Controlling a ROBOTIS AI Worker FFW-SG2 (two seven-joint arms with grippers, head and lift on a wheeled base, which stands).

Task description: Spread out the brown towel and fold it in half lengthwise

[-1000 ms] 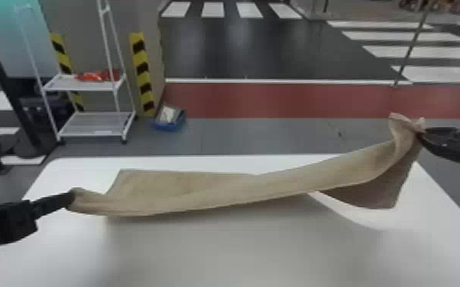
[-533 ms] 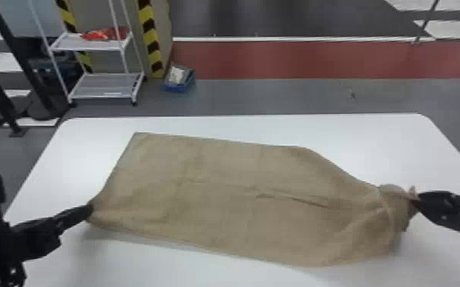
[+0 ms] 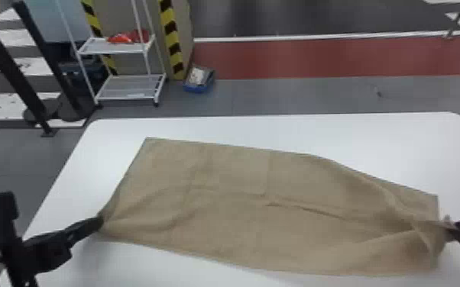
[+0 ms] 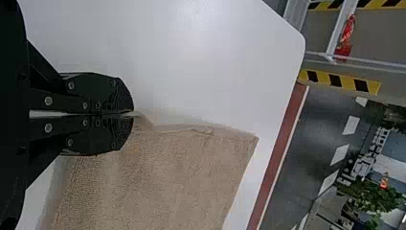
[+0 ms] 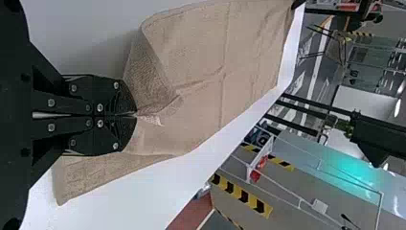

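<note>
1. The brown towel (image 3: 233, 213) lies on the white table (image 3: 263, 131) before me, its long axis running left to right, its right part slanting nearer to me.
2. Its far edge runs from a sharp far-left corner to a far-right corner that sits closer to me; the left end slants outward to the near-left corner. Creases cross the middle, and folds gather toward the near right.
3. At that near-left corner, my left gripper (image 3: 101, 222) has the cloth. In the left wrist view my fingers are pressed together, the towel's edge pinched at their tips.
4. My right gripper (image 3: 450, 228) is at the right end, where the cloth bunches. The right wrist view shows those fingers closed together too, nipping a gathered bit.
5. Past the table's far-left corner stands a white rack (image 3: 130, 84) with something red (image 3: 128, 37) on its upper shelf; a blue box (image 3: 199, 81) sits on the floor beside it.
</note>
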